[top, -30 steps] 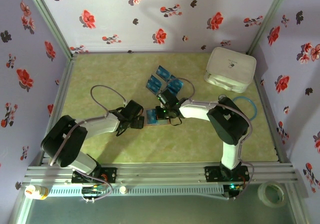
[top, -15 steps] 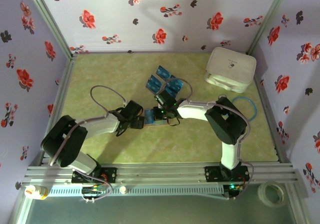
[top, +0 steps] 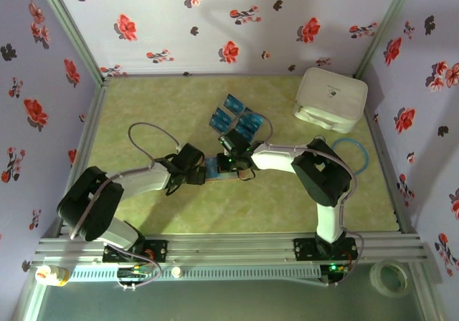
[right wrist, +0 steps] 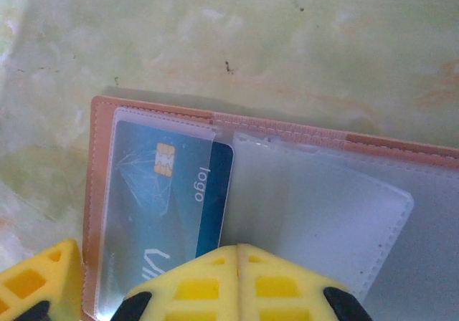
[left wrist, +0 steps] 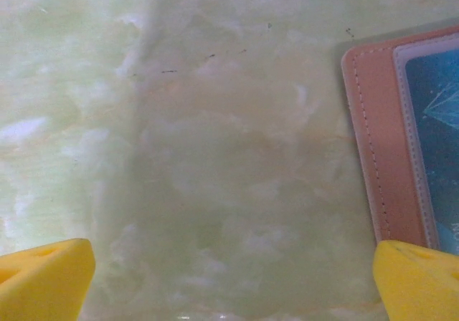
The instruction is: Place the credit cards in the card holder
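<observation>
- Writing: the word "logo" in white on the blue credit card (right wrist: pixel 168 199), next to a gold chip. A larger white script at the card's lower left is cut off and unreadable.
- Card holder (right wrist: pixel 99 192): lies open and flat on the green table (right wrist: pixel 287 41), with a brown border and clear sleeves. The card sits in the left sleeve, its right edge poking out toward the middle.
- Right gripper (right wrist: pixel 239 281): bottom centre of its wrist view. Jaws pressed together with nothing between them, tips right at the card's lower right corner. Contact cannot be told.
- Left gripper (left wrist: pixel 231 264): jaws spread wide, yellow fingertips (left wrist: pixel 46 271) in both bottom corners, bare table between them. The holder lies at the right edge of that view, just above the right fingertip.
- Top view: both grippers meet over the holder at frame centre. Loose credit cards (top: pixel 233 107) lie just above them, a white box (top: pixel 331 99) at upper right.
- Against a second ago: the right gripper has slid slightly left across the holder, and less blue shows there. The left gripper is unmoved.
</observation>
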